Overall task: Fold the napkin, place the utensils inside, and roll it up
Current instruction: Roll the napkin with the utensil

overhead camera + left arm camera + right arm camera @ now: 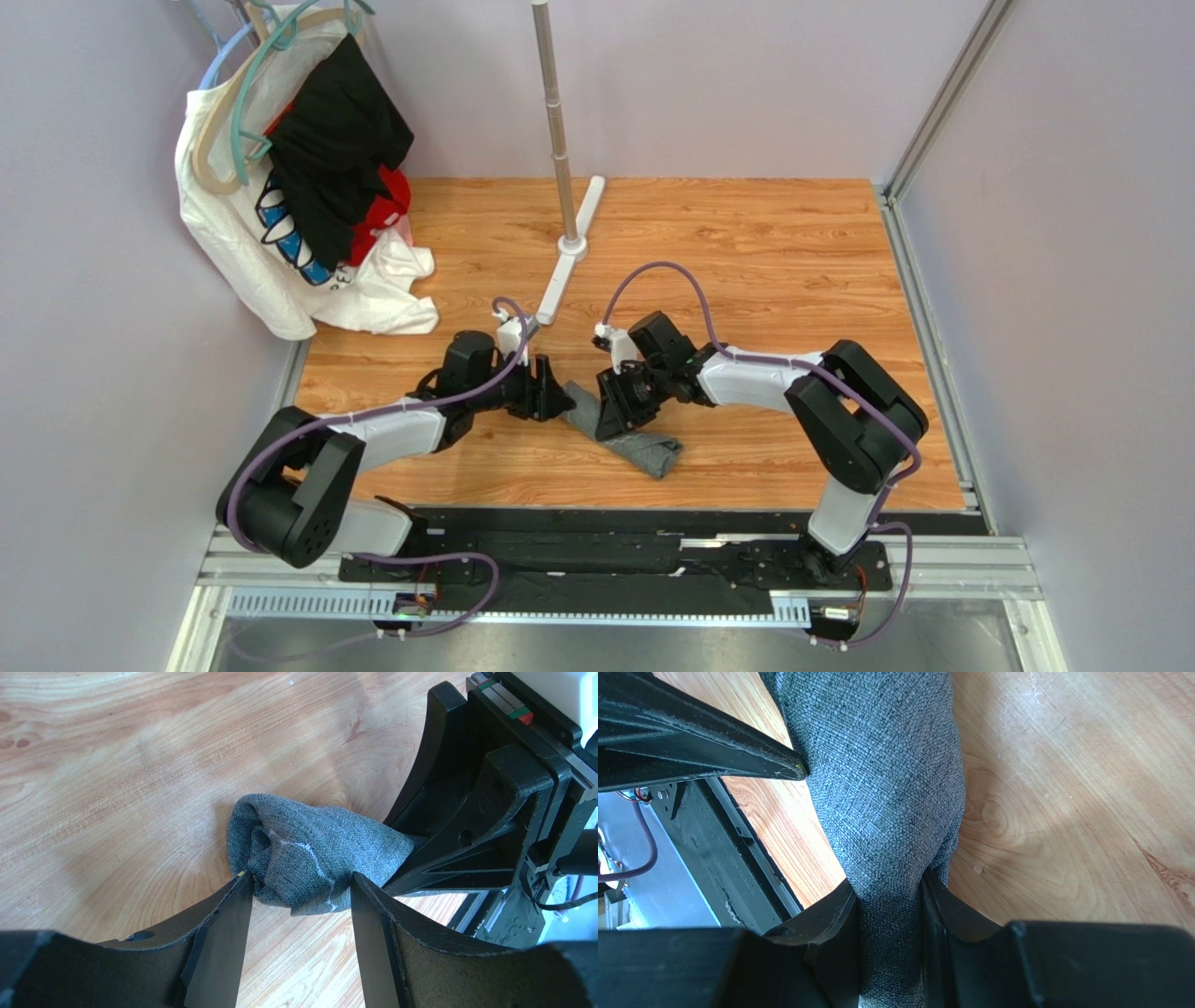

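Your right gripper (891, 892) pinched the bunched napkin (878, 777) tight, your left gripper (298, 882) stood spread around its other end

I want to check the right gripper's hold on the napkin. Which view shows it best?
Right wrist: the napkin passes squeezed between the right gripper's fingers. Left wrist shows that gripper from outside, cloth emerging from it. Top shows both small, the contact hidden.
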Tool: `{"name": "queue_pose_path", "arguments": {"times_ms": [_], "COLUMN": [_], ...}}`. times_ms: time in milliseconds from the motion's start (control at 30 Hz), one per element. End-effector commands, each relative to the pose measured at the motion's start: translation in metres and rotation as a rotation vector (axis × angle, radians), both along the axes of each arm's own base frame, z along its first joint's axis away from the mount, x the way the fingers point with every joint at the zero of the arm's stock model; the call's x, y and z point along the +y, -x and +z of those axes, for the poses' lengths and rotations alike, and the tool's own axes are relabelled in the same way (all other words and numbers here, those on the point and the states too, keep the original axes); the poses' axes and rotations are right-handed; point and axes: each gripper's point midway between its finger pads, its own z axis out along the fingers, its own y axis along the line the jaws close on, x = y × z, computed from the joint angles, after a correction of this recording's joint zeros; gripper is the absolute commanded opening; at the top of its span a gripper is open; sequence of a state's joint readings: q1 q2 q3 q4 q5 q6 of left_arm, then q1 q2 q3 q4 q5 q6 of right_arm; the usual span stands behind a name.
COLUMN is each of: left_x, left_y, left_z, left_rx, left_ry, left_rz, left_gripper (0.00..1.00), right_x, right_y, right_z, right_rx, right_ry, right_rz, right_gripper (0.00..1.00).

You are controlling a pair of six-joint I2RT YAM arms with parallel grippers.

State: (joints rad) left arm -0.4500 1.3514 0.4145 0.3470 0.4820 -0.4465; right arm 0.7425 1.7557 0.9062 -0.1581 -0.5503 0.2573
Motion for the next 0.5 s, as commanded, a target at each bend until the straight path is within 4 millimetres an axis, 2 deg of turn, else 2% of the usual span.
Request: {"name": "queue_pose_path", "arguments": {"times_ms": [0, 200, 467], "left_x": [-0.007, -0.007, -0.01], "left_y": [-0.016, -0.016, -0.016], "left_z": [0.02, 0.013, 0.009], "left_rx": [-0.101, -0.1, -0.085], "left_ry": [0.034, 0.033, 0.053], "left_rz": [-0.017, -0.009, -0.022], "left_gripper": [0.61, 0.61, 0.36], "right_x": [-0.018, -0.018, -0.017], "right_y": [0.021, 0.02, 0.018], "right_z": [-0.029, -0.029, -0.028], "right_rx": [0.085, 0.085, 0.082], "right_ry": [0.102, 0.102, 0.104], "right_rz": [0.019, 0.023, 0.022], "right_gripper": [0.33, 0.33, 0.35]}}
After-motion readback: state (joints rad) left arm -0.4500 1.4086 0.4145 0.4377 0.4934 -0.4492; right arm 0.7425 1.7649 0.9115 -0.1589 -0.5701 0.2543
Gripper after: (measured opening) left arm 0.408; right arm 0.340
